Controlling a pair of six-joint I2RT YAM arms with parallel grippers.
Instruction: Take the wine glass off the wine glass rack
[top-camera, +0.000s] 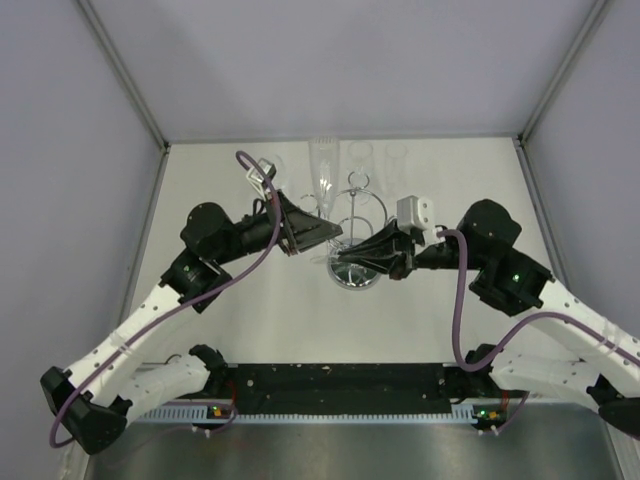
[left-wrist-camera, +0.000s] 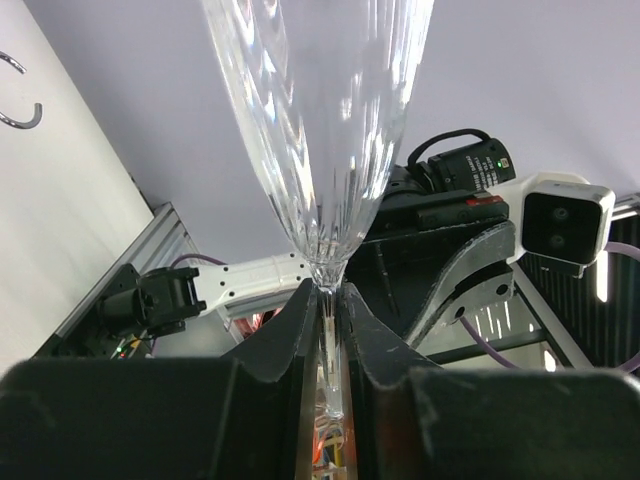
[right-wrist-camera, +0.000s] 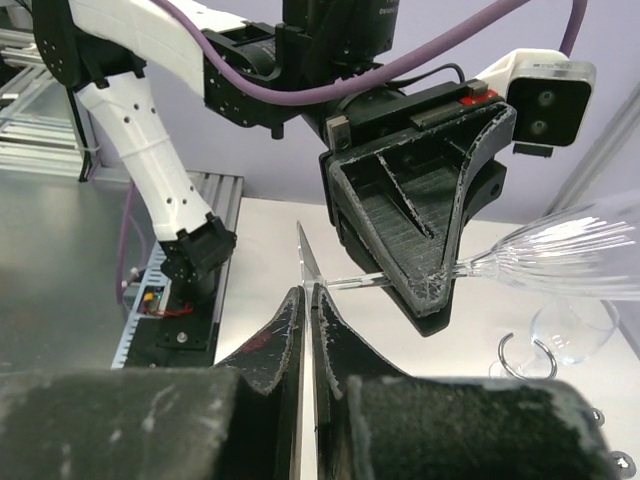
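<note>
Wine glass, ribbed flute, lies near horizontal above table, bowl toward back wall, just left of wine glass rack post. Left gripper pinches thin stem just under bowl. Glass foot, seen edge-on, sits at right gripper tips. Right fingers closed on thin edge of glass foot, over mirrored rack base.

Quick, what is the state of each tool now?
Left tool: closed on the clear fluted wine glass stem.
Right tool: closed on the thin edge of the glass foot.
</note>
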